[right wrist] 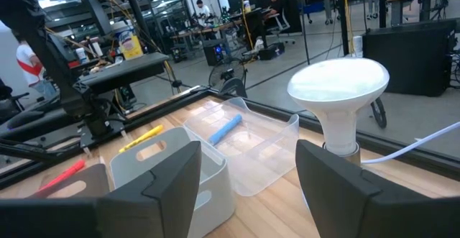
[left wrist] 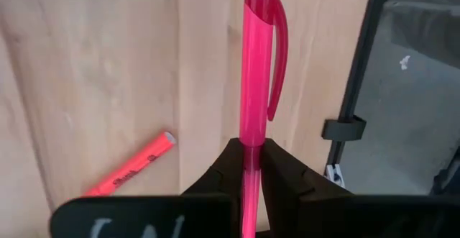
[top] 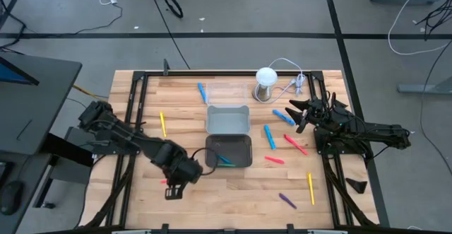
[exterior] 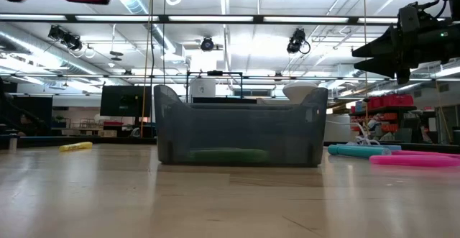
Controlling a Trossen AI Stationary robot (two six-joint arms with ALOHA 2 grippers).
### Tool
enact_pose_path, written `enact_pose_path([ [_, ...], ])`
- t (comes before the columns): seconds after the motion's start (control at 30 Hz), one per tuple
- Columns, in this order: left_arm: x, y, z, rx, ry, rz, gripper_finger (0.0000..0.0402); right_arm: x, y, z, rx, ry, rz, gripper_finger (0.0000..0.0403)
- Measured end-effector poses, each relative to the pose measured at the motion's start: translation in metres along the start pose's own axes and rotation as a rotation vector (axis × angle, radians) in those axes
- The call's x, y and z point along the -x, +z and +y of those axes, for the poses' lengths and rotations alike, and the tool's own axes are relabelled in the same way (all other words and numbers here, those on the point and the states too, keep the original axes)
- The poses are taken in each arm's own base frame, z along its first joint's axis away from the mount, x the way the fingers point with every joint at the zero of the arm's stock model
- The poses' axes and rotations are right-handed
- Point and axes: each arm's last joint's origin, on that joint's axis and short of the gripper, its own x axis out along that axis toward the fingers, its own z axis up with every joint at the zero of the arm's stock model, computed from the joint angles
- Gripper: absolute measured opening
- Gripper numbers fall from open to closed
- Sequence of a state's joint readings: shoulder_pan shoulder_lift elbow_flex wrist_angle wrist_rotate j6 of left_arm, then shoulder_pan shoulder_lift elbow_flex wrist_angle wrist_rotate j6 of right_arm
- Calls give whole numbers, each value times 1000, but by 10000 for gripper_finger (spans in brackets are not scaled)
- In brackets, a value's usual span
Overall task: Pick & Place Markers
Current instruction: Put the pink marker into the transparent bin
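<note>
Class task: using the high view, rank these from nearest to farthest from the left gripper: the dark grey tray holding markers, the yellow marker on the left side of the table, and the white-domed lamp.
From the left gripper, near the table's front-left:
1. Dark grey tray, just to its right, mid-table.
2. Yellow marker, farther back on the left.
3. White-domed lamp, at the far edge, right of centre.

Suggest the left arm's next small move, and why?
Probably carry it toward the dark grey rectangular tray: the left gripper has its jaws shut on a pink capped marker pen, above the wooden table, and that tray already holds a green marker.
</note>
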State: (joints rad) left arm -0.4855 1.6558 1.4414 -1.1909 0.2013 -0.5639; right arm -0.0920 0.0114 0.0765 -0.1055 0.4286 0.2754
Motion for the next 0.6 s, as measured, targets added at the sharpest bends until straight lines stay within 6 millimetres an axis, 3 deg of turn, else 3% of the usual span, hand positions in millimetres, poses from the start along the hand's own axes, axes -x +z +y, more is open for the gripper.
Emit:
enact_pose_path([
  [0.6, 17, 44, 76, 39, 44, 18, 30, 0, 0, 0, 0, 0, 0, 231],
])
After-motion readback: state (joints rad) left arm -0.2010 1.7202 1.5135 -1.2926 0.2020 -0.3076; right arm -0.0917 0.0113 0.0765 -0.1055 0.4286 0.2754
